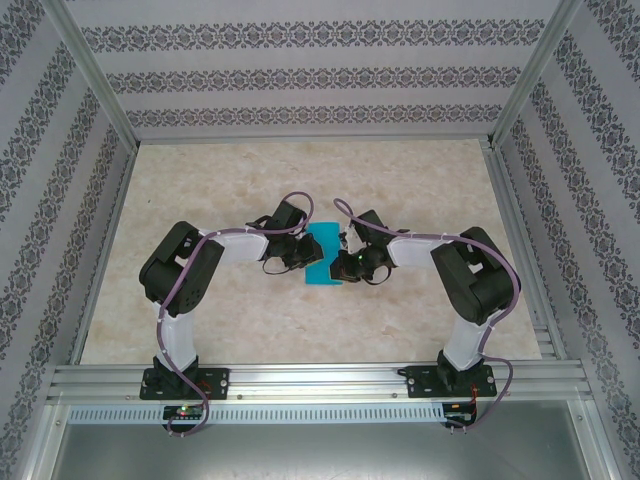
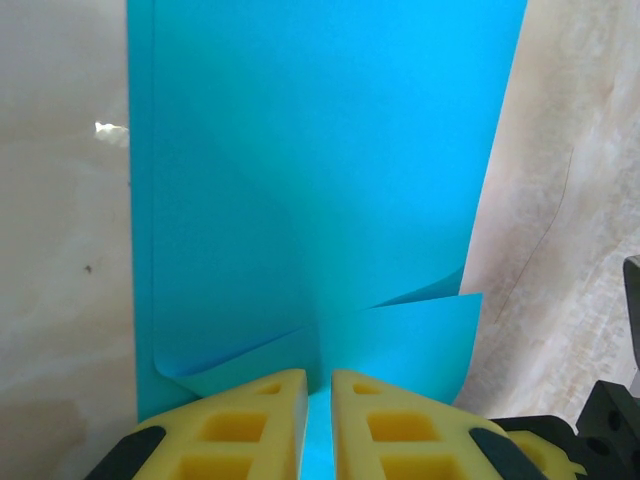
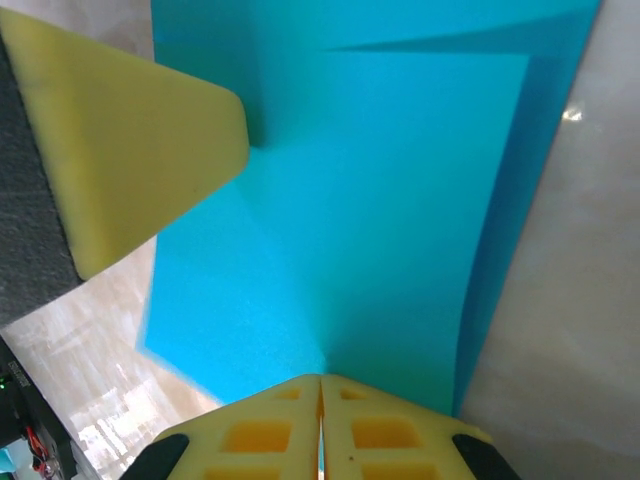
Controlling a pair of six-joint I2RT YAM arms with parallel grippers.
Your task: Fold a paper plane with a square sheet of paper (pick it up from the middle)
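In the left wrist view, the left gripper (image 2: 318, 420) sits nearest, its 2 yellow foam-padded fingers (image 2: 250, 425) open to a narrow slit with a strip of the thin, bright teal-blue paper sheet (image 2: 320, 190) showing between them. Just past the tips the sheet is bent into a raised ridge. On each side of the ridge 1 small flap of the near edge curls up off the beige marbled tabletop (image 2: 60, 250). Beyond that the paper runs smooth and flat to the top of the view, and a faint second edge shows along its left border. In the right wrist view, the right gripper (image 3: 320, 430) has its 2 yellow fingers pressed together on the sheet's near edge, where a soft crease starts and fades into the paper. Farther on, 1 yellow finger (image 3: 140, 150) of the left gripper reaches onto the sheet from the upper left. A darker teal band lines the sheet's far and right sides. From above, the sheet lies at mid-table as an upright rectangle, between the 2 grippers, which meet it from opposite sides.
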